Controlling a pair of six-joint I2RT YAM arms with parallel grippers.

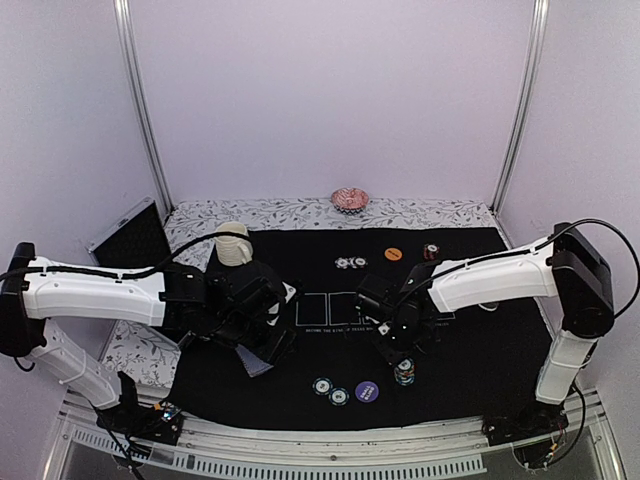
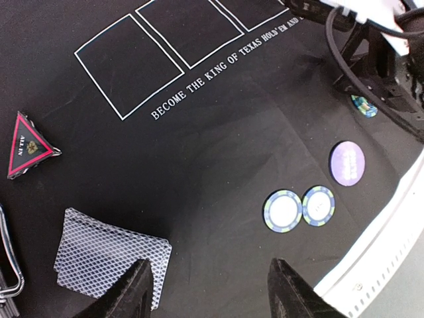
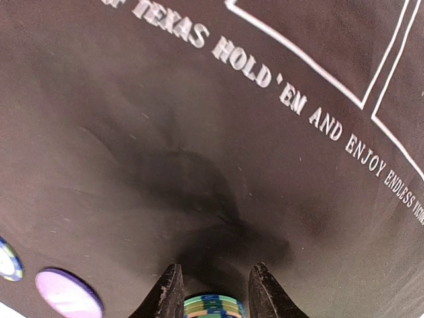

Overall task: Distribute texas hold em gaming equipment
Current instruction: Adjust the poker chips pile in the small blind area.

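Where lettered, triangle (image 2: 28, 144) reads "ALL IN"

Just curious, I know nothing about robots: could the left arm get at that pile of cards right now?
Probably yes. The left gripper hangs open right by the cards, which lie flat on the mat with nothing on top; the triangle sits well apart.

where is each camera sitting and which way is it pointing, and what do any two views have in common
Top external: above and behind the bases, looking down at the black mat; both arms, left gripper and right gripper show.
Left wrist: faces down over the mat's near edge at card stack and purple button; own open fingers show.
Right wrist: low, facing along the mat; own fingers flank a chip stack.
Shared: both wrist views catch the purple button.
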